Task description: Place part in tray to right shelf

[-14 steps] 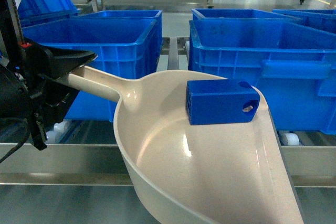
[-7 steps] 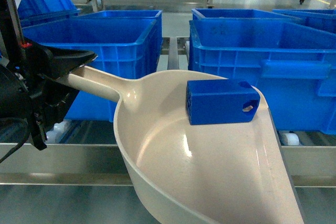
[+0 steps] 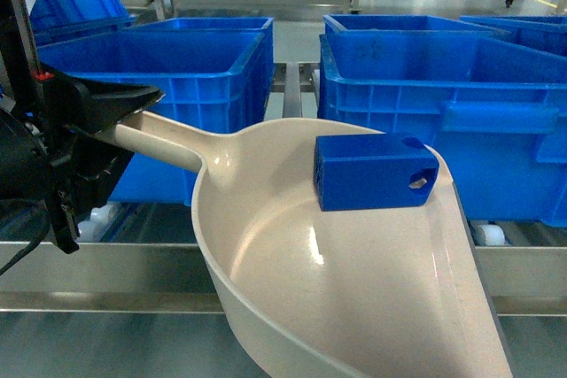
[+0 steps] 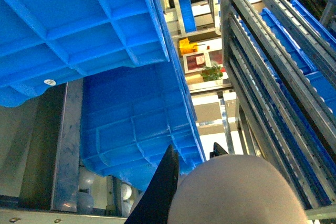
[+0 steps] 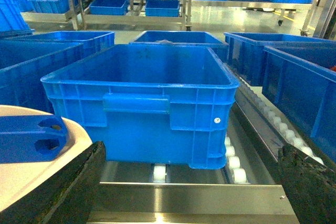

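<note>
Small bright-blue plastic block [image 3: 376, 172] with holes in its end sits inside the cream glossy scoop-shaped tray [image 3: 354, 298], near the back rim, right of centre. Your left gripper [image 3: 124, 117] is clamped on the tray's long straight handle [image 3: 164, 141], holding the scoop tilted over the brushed steel shelf rail [image 3: 106, 267]. Your right gripper [image 5: 191, 182] has its black fingers [image 5: 79, 182] spread wide, gripping nothing, facing a large blue crate [image 5: 142, 106] on white rollers [image 5: 233, 167]. Block's edge shows at left in the right wrist view.
</note>
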`<state>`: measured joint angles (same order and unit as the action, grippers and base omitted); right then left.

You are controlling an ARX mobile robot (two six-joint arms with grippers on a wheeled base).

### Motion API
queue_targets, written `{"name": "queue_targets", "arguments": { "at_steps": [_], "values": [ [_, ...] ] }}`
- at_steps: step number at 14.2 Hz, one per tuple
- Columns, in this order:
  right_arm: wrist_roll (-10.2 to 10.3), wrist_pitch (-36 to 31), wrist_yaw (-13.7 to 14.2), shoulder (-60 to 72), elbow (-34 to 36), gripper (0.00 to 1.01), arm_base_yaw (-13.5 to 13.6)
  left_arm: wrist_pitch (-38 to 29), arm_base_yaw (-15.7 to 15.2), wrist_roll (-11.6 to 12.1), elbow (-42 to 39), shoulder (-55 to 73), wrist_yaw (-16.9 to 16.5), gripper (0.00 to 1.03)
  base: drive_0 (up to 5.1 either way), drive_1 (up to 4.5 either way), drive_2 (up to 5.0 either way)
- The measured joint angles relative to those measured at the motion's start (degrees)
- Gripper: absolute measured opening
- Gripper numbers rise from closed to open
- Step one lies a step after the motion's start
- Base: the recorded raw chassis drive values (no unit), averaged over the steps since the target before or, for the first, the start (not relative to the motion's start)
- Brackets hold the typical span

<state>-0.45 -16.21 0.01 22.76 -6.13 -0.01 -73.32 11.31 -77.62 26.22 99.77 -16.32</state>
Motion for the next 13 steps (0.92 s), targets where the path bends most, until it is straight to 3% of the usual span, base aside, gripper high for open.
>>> {"name": "queue_targets", "arguments": {
  "at_steps": [13],
  "values": [
    [0.00, 0.00, 0.00, 0.00, 0.00, 0.98, 0.00, 0.00, 0.00, 0.00, 0.00, 0.00, 0.00, 0.14, 0.0, 0.00, 0.0]
  ]
}}
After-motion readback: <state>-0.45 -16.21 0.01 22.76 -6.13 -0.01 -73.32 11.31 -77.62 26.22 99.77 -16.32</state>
